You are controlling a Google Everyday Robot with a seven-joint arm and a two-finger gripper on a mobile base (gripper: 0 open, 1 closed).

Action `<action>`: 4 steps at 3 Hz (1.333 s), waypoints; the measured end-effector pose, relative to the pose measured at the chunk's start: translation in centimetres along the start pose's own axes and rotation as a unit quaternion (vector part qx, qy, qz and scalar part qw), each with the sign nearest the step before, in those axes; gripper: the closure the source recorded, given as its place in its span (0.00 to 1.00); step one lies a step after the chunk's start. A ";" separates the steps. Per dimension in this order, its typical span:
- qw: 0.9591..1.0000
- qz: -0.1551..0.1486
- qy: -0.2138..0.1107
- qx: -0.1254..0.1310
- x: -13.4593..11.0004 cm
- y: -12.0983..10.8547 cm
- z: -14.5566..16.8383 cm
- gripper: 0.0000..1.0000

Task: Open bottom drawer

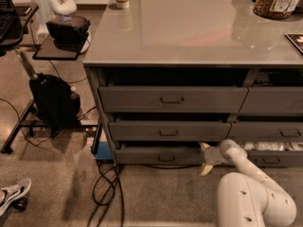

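Observation:
The bottom drawer [158, 155] is the lowest, shallow dark-grey front of the left stack, with a small pull handle [166, 158] at its centre. It stands slightly out from the cabinet, like the two taller drawers above it. My gripper [205, 158] is at the right end of that front, well right of the handle, low near the floor. Its cream fingers [204, 146] are spread apart, one above and one below the drawer's right end. My white arm [246, 183] reaches in from the lower right.
A right-hand drawer with white items inside [270, 146] is open behind my arm. Cables [106, 188] and a blue box [102, 150] lie at the cabinet's left foot. A black backpack [54, 100], a side stand [57, 51] and a shoe [12, 195] are at the left.

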State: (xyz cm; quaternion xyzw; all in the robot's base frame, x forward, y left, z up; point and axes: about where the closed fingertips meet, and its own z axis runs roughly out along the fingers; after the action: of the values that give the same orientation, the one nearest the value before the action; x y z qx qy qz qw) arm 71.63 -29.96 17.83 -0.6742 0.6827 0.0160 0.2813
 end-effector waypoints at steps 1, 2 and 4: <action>1.000 -0.017 -0.003 -0.020 -0.5 0.0 1.3 0.00; 0.999 -0.019 -0.005 -0.040 -0.7 0.0 1.9 0.00; 0.999 -0.019 -0.005 -0.041 -0.7 0.0 1.9 0.43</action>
State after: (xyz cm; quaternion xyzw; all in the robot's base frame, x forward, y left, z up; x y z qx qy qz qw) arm 72.28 -28.54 16.47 -0.6981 0.6670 0.0415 0.2571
